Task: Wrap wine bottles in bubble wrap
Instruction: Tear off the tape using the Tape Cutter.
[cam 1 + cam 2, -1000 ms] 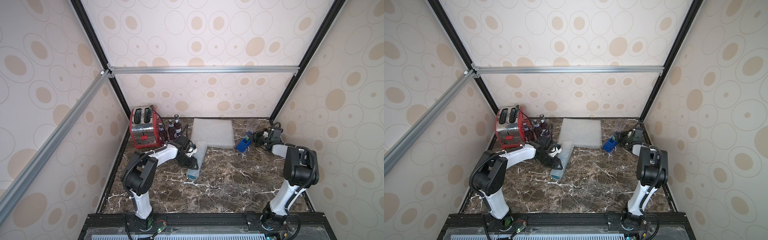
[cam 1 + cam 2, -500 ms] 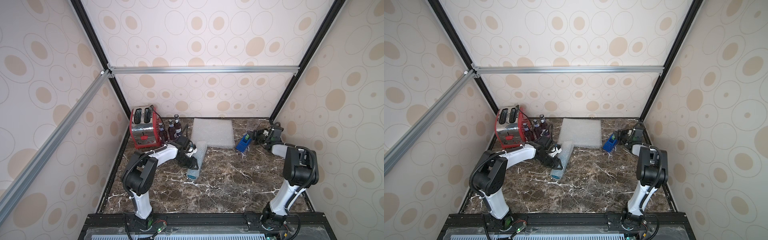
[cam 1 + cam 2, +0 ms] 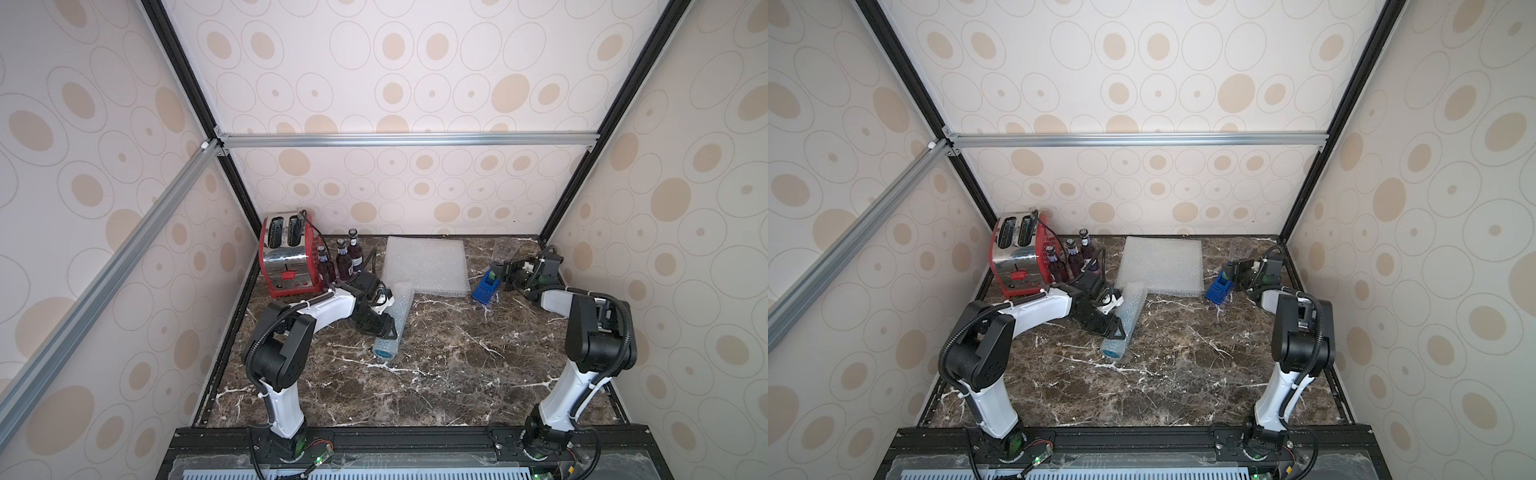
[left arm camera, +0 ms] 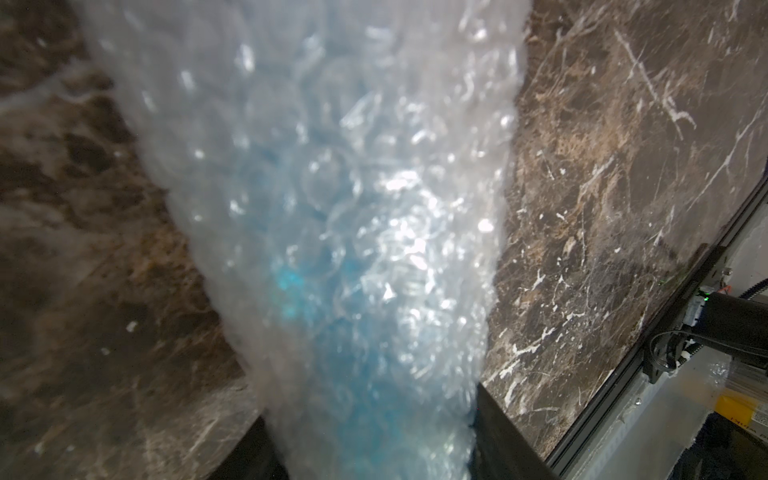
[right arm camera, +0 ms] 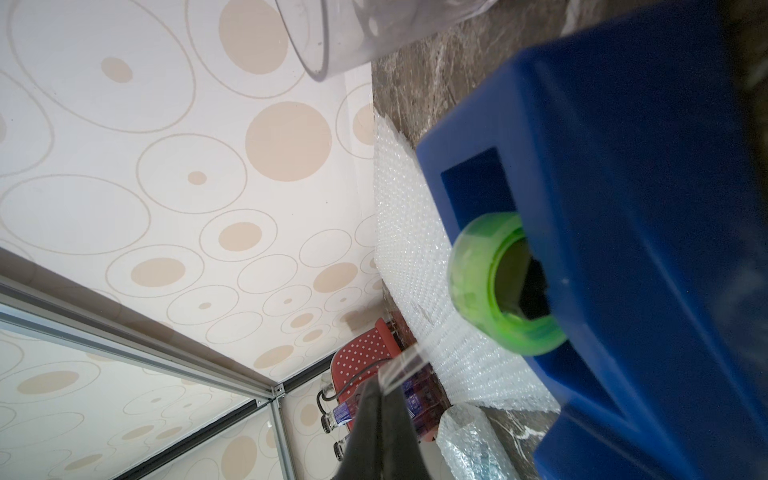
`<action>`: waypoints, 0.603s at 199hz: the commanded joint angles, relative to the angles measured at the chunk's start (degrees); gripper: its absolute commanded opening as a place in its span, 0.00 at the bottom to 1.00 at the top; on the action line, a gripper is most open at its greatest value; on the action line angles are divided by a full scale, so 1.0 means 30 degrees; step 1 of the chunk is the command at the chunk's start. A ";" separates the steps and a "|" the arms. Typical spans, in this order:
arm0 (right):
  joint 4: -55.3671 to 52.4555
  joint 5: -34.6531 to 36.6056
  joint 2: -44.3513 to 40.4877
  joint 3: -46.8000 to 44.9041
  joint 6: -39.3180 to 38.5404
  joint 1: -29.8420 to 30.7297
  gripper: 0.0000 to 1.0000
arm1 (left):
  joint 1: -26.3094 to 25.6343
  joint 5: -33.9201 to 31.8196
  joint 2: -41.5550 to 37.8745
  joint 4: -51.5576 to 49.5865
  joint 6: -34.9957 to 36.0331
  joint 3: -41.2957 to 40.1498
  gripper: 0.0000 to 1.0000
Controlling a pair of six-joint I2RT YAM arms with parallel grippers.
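Bubble wrap [image 3: 392, 307], rolled into a tube around the blue wine bottle [image 4: 332, 316], sits between the half-spread jaws of the left gripper [image 3: 384, 328], which clamp it. Right gripper [image 5: 384, 384], well apart, is closed on a clear tape strip [image 5: 401, 365] just beside the blue tape dispenser [image 5: 623, 208].

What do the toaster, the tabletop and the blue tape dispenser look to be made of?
Toaster: mirror-bright metal front, red dotted sides, painted metal or plastic. Tabletop: dark brown stone look with white veins, maybe laminate. Tape dispenser: smooth, uniformly blue, probably moulded plastic.
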 commanded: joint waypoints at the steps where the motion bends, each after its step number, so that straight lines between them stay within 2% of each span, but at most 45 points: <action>1: 0.0913 -0.0591 -0.0987 0.0576 0.0537 0.0164 0.00 | -0.0087 -0.2316 0.1287 -0.1415 0.0441 -0.0532 0.58; 58: 0.0845 -0.0479 -0.1087 0.0928 0.0655 0.0174 0.00 | -0.0151 -0.2286 0.1206 -0.1423 0.0450 -0.0576 0.58; 99: 0.2730 -0.0117 -0.0829 0.0493 0.1423 0.0344 0.00 | -0.0262 -0.2286 0.1215 -0.1416 0.0451 -0.0532 0.58; 113: 0.0285 -0.0366 -0.0965 0.0903 0.0341 0.0297 0.00 | -0.0250 -0.2286 0.1191 -0.1416 0.0416 -0.0594 0.58; 120: 0.1754 -0.0057 -0.1066 0.0519 0.0781 0.0372 0.00 | -0.0236 -0.2232 0.1199 -0.1416 0.0413 -0.0562 0.58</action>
